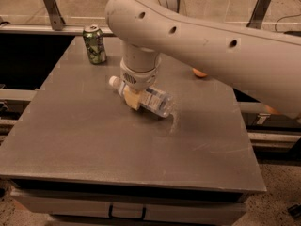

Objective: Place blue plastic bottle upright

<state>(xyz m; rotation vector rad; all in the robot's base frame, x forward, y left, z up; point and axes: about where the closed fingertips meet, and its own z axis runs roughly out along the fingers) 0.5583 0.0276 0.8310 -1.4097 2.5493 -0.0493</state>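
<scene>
The blue plastic bottle is a clear ribbed bottle that lies nearly on its side near the middle of the grey table. Its white cap points left and toward the back, and its base points right. My gripper comes down from the large white arm and is shut on the bottle's middle. One tan finger shows in front of the bottle. I cannot tell whether the bottle touches the tabletop.
A green drink can stands upright at the table's back left. A small orange object lies behind the arm at the back right. A drawer handle shows under the front edge.
</scene>
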